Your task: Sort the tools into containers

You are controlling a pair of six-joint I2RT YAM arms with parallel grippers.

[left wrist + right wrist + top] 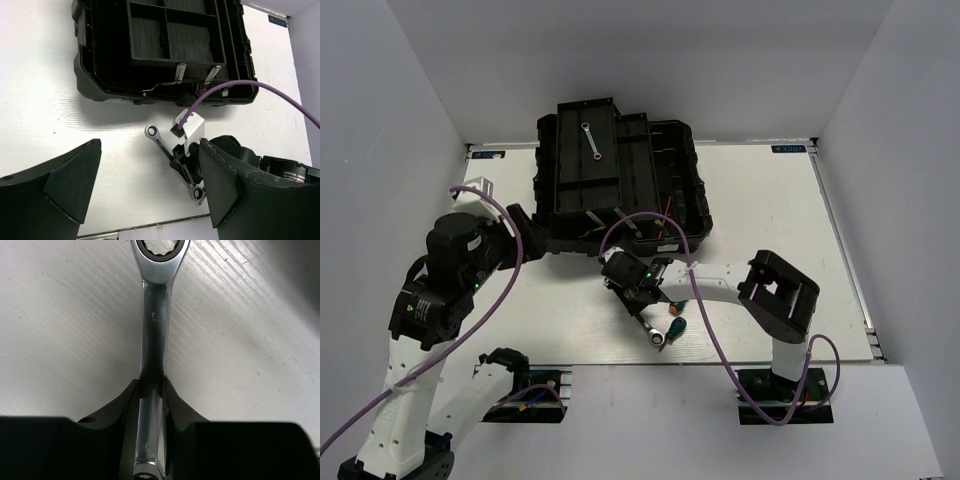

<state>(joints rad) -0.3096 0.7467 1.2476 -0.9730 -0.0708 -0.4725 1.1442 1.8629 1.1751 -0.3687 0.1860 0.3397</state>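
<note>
The black toolbox (682, 190) sits open at the far middle of the table (770, 220). In its inner tray (568, 175), a short wrench (590, 140) lies slantwise in the long compartment. In front of the box, the right gripper (151, 386) has its fingers pinched on the shank of the long wrench (154, 330), which is flat on or just above the table (hard to tell which). A green-handled screwdriver (676, 328) lies just beside the wrench's near end. The left gripper (147, 182) hangs with its fingers spread wide, holding nothing, near the box's left corner.
</note>
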